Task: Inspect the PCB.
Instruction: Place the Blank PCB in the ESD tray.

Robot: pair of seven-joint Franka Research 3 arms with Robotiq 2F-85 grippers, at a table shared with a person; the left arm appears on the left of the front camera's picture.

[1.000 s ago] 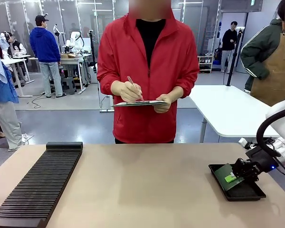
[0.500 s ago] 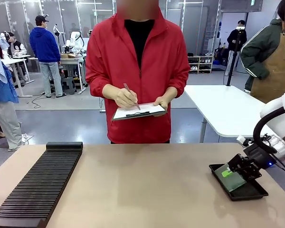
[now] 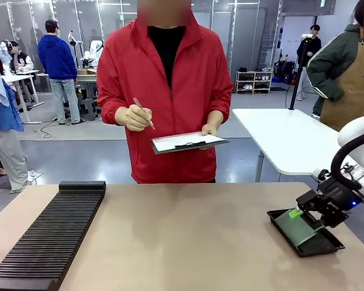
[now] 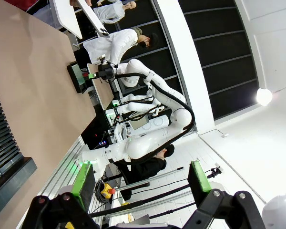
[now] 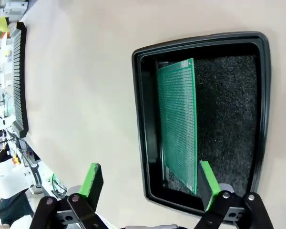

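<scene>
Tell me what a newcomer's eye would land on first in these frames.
Probably the person in the red jacket at the far side of the table, holding a clipboard and a pen. Next, at the table's right end, the right gripper hovers open over the green PCB, which lies in the black tray against its wall. A long black slotted rack stretches down the left side.

We see a grey floor (image 3: 79, 151), glass partitions (image 3: 24, 24) behind, a white table (image 3: 291, 145) at right, and distant workbenches (image 3: 91, 76).
</scene>
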